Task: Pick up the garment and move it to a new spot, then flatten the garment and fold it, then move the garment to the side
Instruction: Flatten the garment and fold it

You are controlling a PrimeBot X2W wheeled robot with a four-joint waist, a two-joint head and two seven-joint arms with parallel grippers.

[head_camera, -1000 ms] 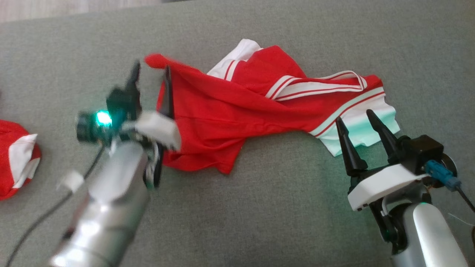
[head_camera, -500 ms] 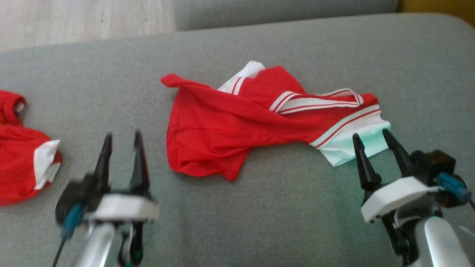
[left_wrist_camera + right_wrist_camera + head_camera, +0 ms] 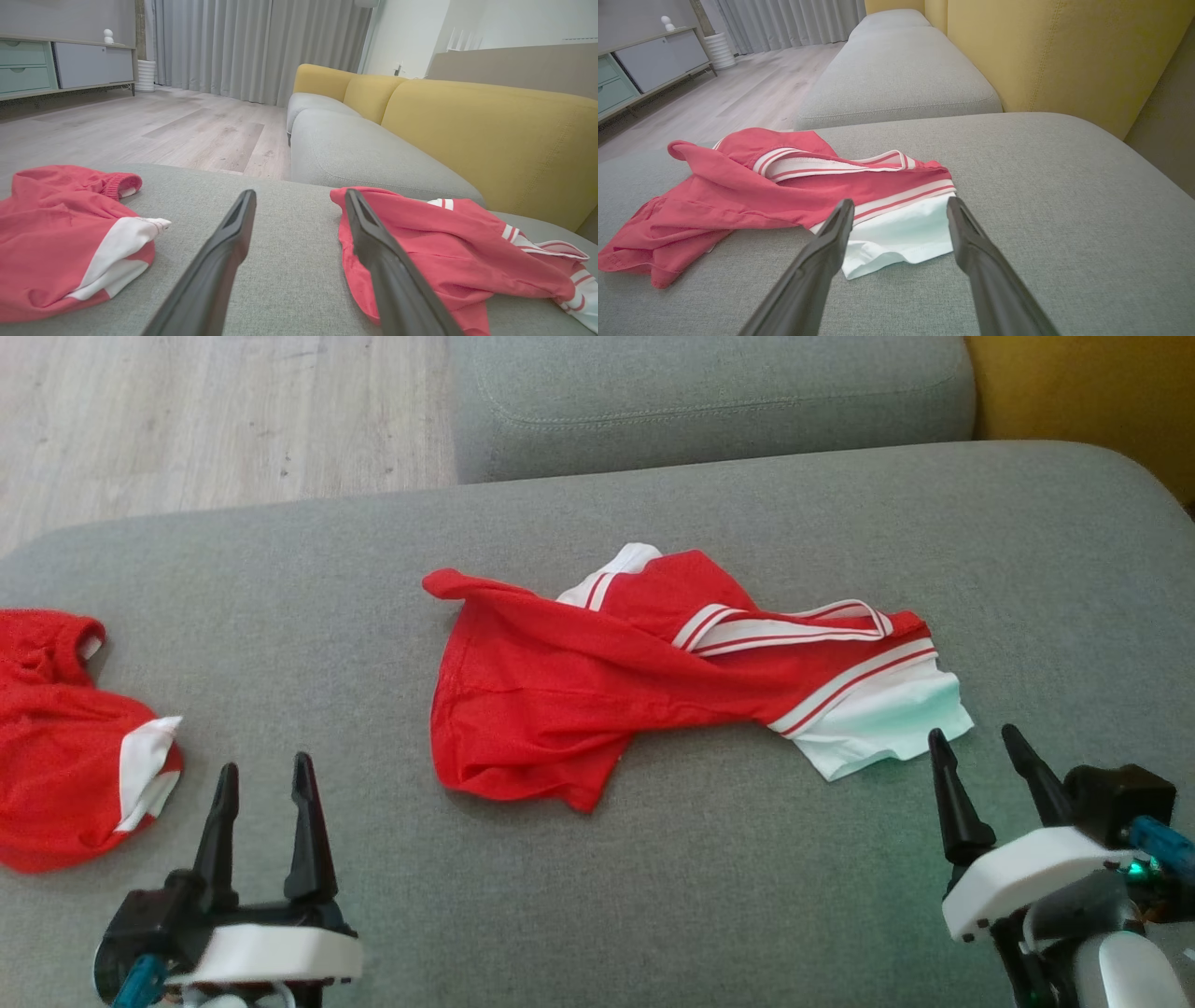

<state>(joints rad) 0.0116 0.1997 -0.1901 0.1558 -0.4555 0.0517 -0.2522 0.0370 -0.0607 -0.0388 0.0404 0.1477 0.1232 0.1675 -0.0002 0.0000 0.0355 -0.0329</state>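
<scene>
I am looking down at a big grey sofa seat (image 3: 653, 896). Past its far edge there is a wood floor (image 3: 187, 420) on the left, another grey cushion (image 3: 709, 392) in the middle and a yellow sofa back (image 3: 1074, 392) on the far right. The red and white garment (image 3: 560, 691) lies crumpled in the middle of the seat, with its red part to the left and its white end to the right. Nothing holds it. A smaller red cloth (image 3: 56, 765) with a white patch lies at the left edge of the seat, well apart from the garment. My left gripper (image 3: 264, 765) is near me on the left, fingers spread open and empty. My right gripper (image 3: 973, 734) is near me on the right, fingers spread open and empty, its tips just beside the garment's white end.
</scene>
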